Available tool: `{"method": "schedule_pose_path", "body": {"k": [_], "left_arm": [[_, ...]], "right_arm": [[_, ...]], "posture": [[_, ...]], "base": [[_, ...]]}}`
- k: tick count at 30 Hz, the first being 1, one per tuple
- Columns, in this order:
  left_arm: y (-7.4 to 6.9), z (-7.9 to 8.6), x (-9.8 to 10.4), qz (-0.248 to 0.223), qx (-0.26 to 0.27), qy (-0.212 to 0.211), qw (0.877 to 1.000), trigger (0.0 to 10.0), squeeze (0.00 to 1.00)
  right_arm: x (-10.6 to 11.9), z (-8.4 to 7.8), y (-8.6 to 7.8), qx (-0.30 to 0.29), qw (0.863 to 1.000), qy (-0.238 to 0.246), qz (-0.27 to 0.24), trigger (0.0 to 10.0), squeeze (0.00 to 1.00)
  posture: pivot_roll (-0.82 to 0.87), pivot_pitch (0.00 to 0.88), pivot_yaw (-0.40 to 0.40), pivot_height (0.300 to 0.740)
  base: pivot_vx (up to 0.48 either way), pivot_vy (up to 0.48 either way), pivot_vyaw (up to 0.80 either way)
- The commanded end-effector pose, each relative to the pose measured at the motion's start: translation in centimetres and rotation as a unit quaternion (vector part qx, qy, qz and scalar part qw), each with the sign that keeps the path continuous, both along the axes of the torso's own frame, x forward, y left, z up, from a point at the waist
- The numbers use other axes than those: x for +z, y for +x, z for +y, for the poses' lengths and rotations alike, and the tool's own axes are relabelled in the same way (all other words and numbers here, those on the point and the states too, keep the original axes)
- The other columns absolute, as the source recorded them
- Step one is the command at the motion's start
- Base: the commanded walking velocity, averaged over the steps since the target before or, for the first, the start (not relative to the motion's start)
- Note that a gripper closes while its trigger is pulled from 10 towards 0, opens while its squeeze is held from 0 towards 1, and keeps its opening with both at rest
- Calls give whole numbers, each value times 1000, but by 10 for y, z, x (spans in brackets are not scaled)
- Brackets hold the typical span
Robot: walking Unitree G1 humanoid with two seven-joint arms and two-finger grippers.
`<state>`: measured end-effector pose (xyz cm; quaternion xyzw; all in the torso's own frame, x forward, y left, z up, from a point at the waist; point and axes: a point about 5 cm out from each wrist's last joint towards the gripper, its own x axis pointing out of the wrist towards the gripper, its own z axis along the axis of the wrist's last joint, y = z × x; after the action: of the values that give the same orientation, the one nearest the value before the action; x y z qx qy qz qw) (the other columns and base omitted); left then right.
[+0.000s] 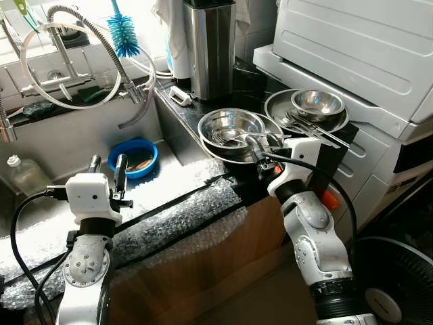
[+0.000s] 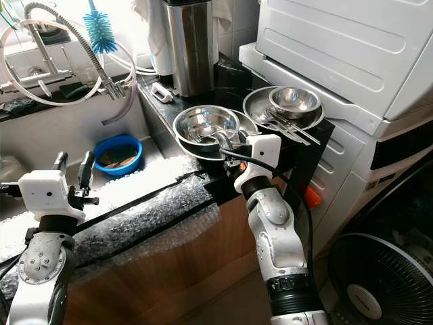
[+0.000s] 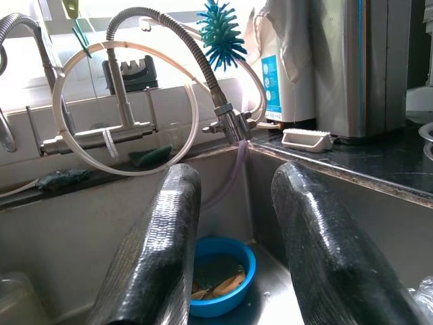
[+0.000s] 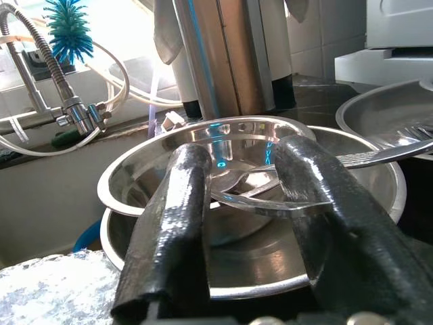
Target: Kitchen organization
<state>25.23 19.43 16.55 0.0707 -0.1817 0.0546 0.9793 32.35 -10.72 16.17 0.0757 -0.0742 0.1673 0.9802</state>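
Right gripper [image 4: 237,196], jaws spread, is nearing stacked steel bowls [image 1: 233,128]; should straddle the cutlery squarely before pinching.

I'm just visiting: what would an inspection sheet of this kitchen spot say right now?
Surface: dark counter beside a steel sink.
Job's things: stacked steel bowls; plate holding a small bowl and cutlery.
Clutter: blue bowl in the sink, teal brush, bubble wrap.
End effectors: right end effector open at the bowls' rim; left end effector open above the sink.
Cables: black cables along both arms.
Surroundings: white appliance, fan.
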Motion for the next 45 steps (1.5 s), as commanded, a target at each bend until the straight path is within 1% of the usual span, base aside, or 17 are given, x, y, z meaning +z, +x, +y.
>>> {"method": "schedule_pose_path", "body": {"k": [1, 2, 3, 5, 20, 22, 25, 26, 28, 31, 32, 33, 34, 40, 45], "left_arm": [[-2, 1, 4, -6, 1, 7, 1000, 10000, 0], [-2, 1, 4, -6, 0, 7, 1000, 10000, 0], [-2, 1, 4, -6, 0, 7, 1000, 10000, 0], [-2, 0, 4, -6, -1, 7, 1000, 10000, 0], [-2, 1, 5, -8, 0, 10, 1000, 10000, 0], [-2, 1, 5, -8, -1, 16, 1000, 10000, 0], [-2, 0, 6, -9, -2, 15, 1000, 10000, 0], [-1, 0, 6, -9, -2, 15, 1000, 10000, 0], [-1, 0, 6, -10, -2, 15, 1000, 10000, 0], [-1, 0, 6, -10, -2, 15, 1000, 10000, 0], [-1, 0, 6, -10, -2, 15, 1000, 10000, 0], [-1, 0, 6, -11, -2, 15, 1000, 10000, 0], [-1, 0, 7, -12, -2, 15, 1000, 10000, 0], [-1, -1, 10, -16, -3, 21, 1000, 10000, 0], [0, -3, 8, -13, -6, 24, 1000, 10000, 0]], "right_arm": [[4, 5, 3, 9, 1000, -3, -7, 784, 0], [4, 5, 3, 9, 1000, -3, -7, 824, 0], [4, 5, 3, 8, 1000, -3, -7, 78, 0], [4, 5, 3, 8, 1000, -3, -7, 0, 0], [6, 8, 4, 12, 1000, 5, -12, 0, 0], [7, 9, 4, 12, 1000, 7, -14, 0, 0], [12, 8, 4, 11, 999, 15, -27, 0, 0], [17, 8, 4, 8, 999, 21, -40, 0, 0], [23, 8, 4, 7, 998, 18, -60, 0, 0], [28, 8, 3, 6, 997, 18, -73, 0, 0], [30, 9, 3, 7, 997, 17, -78, 745, 0], [31, 10, 2, 8, 996, 16, -82, 4431, 0], [32, 10, 2, 7, 996, 15, -84, 10000, 0], [33, 10, 2, 6, 996, 17, -89, 10000, 0], [28, 13, 3, 16, 997, 15, -73, 10000, 0]], "posture": [[-121, 0, 52, 740], [-121, 0, 52, 740], [-121, 0, 52, 740], [-121, 0, 52, 740], [-113, 0, 52, 740], [-113, 0, 52, 740], [-113, 0, 52, 740], [-113, 0, 54, 740], [-114, 0, 54, 740], [-116, 0, 54, 740], [-115, 0, 53, 740], [-116, 0, 54, 740], [-116, 0, 54, 740], [-116, 0, 54, 740], [-115, 0, 54, 740]], "base": [[0, 0, 0], [0, 0, 0], [0, 0, 0], [0, 0, 0], [0, 0, 0], [0, 0, 0], [0, 0, 0], [0, 0, 0], [0, 0, 0], [0, 0, 0], [0, 0, 0], [0, 0, 0], [0, 0, 0], [0, 0, 0], [0, 0, 0]]}}
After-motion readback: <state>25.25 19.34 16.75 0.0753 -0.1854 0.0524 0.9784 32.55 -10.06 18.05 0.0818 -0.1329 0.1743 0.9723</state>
